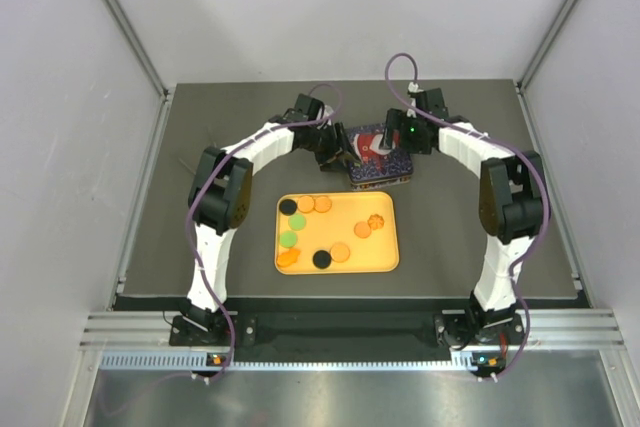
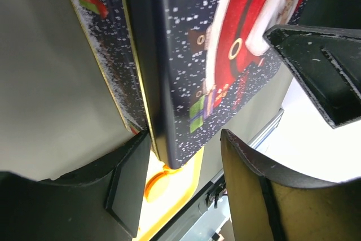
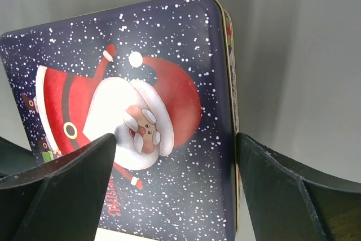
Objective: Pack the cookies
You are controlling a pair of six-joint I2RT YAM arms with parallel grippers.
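The cookies point(image 1: 340, 252) lie loose on a yellow tray point(image 1: 350, 211) near the middle of the dark surface point(image 1: 470, 247). They are orange, green and black, most toward the tray's left side. Just beyond the tray's far edge sits a tin point(image 3: 169, 71) with a Santa lid. The left fingers point(image 2: 127, 190) stand apart, straddling the lid's edge at the tin's left side. The right fingers point(image 3: 67, 184) are spread wide over the lid.

Dark grey table point(image 1: 460, 237), bearing a yellow tray point(image 1: 372, 253) toward the near side and, just behind it, a dark blue tin point(image 1: 385, 176) with Santa picture.
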